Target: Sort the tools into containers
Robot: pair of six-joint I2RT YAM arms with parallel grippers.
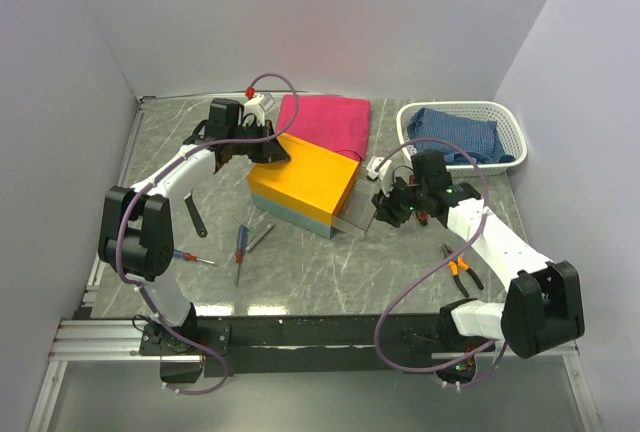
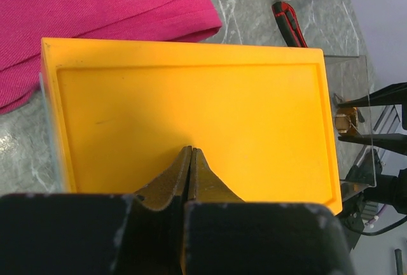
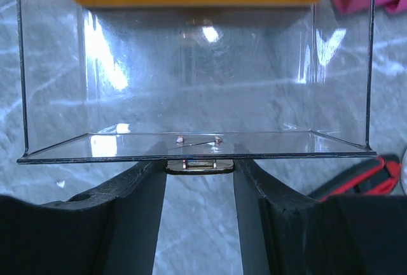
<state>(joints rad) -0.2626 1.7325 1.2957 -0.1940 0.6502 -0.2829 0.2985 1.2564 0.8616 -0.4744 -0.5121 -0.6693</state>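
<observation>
The box with the orange-yellow top (image 1: 300,177) stands mid-table. My left gripper (image 1: 262,149) is shut, its tips (image 2: 191,149) resting on the yellow lid (image 2: 191,90) with nothing between them. The box's clear drawer (image 3: 197,84) sticks out toward my right gripper (image 1: 385,204), whose fingers (image 3: 140,192) close on the drawer's small metal handle (image 3: 200,166). On the left lie the dark wrench (image 1: 197,220), two red-handled screwdrivers (image 1: 240,250) (image 1: 190,257) and a thin grey tool (image 1: 262,236). Orange-handled pliers (image 1: 462,270) lie at the right. A red-and-black utility knife lies beside the drawer.
The white slotted basket (image 1: 465,105) stands at the back right with a blue cloth (image 1: 460,137) in it. A pink folded cloth (image 1: 325,120) lies behind the box. Walls close the table on the left, back and right.
</observation>
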